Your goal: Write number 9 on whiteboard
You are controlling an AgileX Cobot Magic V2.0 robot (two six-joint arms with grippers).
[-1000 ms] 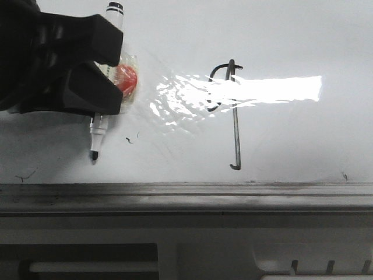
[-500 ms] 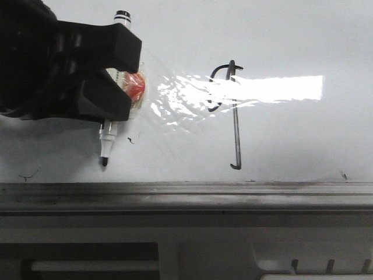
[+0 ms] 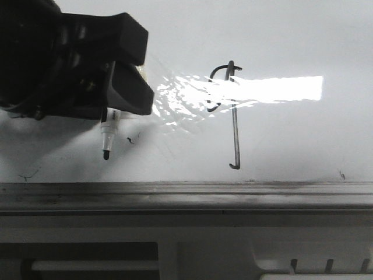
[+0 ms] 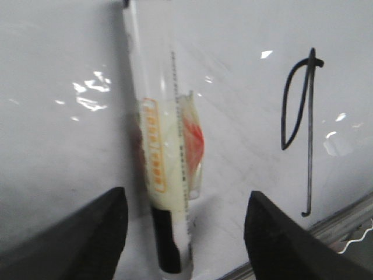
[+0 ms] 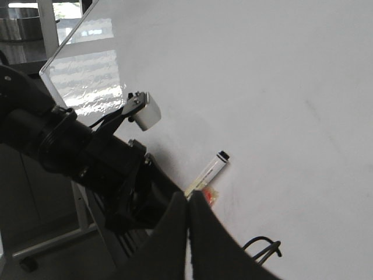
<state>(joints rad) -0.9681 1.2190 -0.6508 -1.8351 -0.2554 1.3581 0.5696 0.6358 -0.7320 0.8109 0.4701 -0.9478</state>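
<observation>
Looking across the front view from left to right, I find the left gripper (image 3: 125, 76) at the upper left of the whiteboard (image 3: 291, 140), its black fingers (image 3: 131, 93) set over a marker (image 3: 107, 137) whose tip points down toward the grey rail (image 3: 186, 189). My left wrist view shows the marker (image 4: 160, 175) lying flat on the board between the two fingers (image 4: 87, 233), with clear space on both sides of the barrel, so I record this gripper as released and holding nothing. A red and yellow tag (image 4: 189, 143) sits against the marker barrel. A small black squiggle (image 3: 129, 139) lies just beside the marker tip. Further right I see the number 9 (image 3: 233, 114), a small loop on a long straight stem with a hooked foot, partly washed out by a bright band of glare (image 3: 274, 88); it stands well apart from the marker and just above the rail. The right gripper (image 5: 187, 233) appears in its own wrist view with both fingers pressed together on nothing.
</observation>
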